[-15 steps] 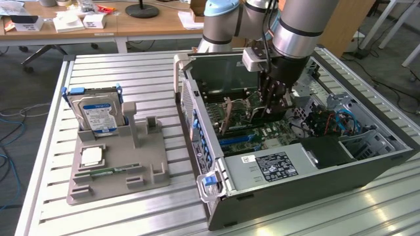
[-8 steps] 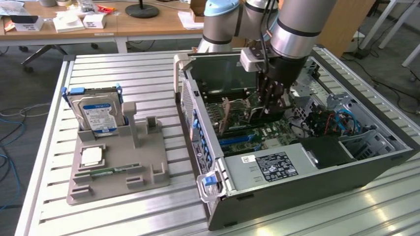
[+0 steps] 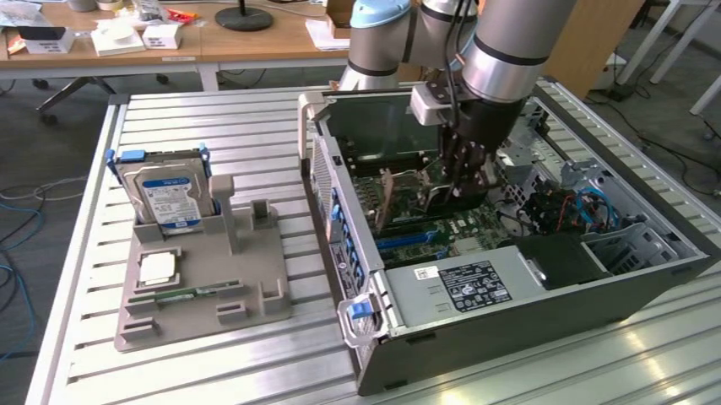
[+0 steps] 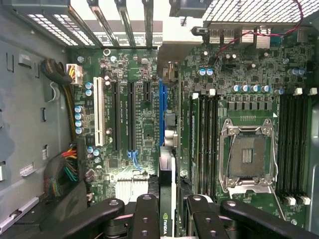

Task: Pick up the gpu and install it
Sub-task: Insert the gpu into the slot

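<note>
gpu clamped edge-on between the jaws of the gripper!
Inside the open computer case, centre of the exterior view, just over the motherboard, in line with the blue slot.

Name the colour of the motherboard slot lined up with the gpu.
Blue slot, ahead of the gpu; wrist view shows it best.

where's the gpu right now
In the wrist view the thin black gpu card is held edge-on in the gripper inside the open grey computer case, just above the green motherboard and lined up with its long blue slot.
</note>
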Motion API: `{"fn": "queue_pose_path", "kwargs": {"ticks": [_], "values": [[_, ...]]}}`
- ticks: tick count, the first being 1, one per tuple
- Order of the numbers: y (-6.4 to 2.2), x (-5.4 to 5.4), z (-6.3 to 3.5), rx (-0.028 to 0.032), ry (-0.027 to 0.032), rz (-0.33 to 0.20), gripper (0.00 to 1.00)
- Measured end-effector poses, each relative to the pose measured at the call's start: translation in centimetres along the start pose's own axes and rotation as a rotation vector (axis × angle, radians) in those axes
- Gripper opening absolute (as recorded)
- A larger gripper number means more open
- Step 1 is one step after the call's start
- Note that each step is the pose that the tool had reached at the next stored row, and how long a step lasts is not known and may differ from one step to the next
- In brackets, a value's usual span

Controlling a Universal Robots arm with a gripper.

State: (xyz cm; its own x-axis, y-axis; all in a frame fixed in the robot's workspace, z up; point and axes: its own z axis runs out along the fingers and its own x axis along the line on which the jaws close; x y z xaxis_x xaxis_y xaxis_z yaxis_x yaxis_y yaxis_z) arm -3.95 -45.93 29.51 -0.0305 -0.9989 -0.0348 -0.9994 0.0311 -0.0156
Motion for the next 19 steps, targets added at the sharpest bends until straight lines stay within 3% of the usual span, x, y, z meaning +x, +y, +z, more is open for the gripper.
{"fn": "queue_pose_path", "kwargs": {"ticks": [7,19], "values": [[0.01,0.02,0.69,0.0000,0.0000,0.000,0.27],[0.40,0.05,0.90,-0.0001,0.0001,0.000,0.27]]}}
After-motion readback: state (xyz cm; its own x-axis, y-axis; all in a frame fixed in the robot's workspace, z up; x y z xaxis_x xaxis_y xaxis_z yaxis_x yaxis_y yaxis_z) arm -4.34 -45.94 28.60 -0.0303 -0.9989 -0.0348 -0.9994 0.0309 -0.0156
